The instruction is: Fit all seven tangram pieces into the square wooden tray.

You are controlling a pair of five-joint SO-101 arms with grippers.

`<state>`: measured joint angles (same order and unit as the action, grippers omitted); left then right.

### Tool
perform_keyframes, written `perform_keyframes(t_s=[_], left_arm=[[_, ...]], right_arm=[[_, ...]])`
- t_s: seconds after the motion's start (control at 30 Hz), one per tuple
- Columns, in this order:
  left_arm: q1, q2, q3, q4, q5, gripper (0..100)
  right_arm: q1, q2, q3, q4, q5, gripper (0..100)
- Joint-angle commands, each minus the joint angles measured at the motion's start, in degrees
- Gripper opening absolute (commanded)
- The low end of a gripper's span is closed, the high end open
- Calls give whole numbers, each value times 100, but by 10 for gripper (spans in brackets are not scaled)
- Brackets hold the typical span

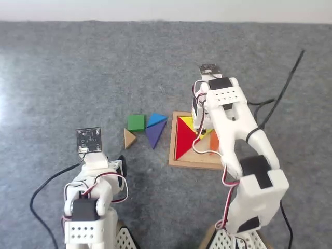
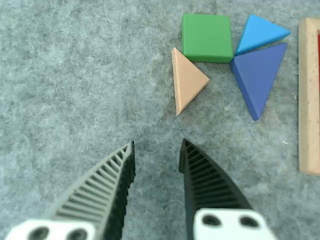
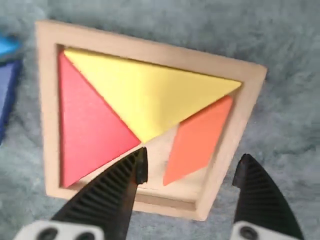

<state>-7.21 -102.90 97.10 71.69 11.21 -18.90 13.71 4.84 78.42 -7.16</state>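
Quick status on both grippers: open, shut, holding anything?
Left gripper: open, holding nothing.
Right gripper: open, holding nothing, over the tray.

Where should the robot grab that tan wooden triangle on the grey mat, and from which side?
Probably from straight above, since the tan wooden triangle lies flat. The left tool, open nearby, could pinch across its middle: one finger on the long edge facing bare grey mat, the other at the opposite corner. One tip sits close to the green square block, leaving little room there.
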Motion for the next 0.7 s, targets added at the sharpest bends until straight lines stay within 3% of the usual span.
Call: perform_keyframes(t_s=[0.0,0.23,0.37,0.43,0.67], left_arm=[[-26,-79,-66,26,53,143],[-26,-79,-66,26,53,143],[-26,-79,-66,26,53,143],[-26,-79,-66,26,53,143],[-26,-79,-66,26,53,143]], right_arm=[[-453,-725,237,-180,325,284],[-866,-2369,2391,-1895,607,170],[-760,-2791,3332,-2686,536,1],[-769,-2703,3473,-2651,791,19],[-567,-2220,3420,-2615,510,6]])
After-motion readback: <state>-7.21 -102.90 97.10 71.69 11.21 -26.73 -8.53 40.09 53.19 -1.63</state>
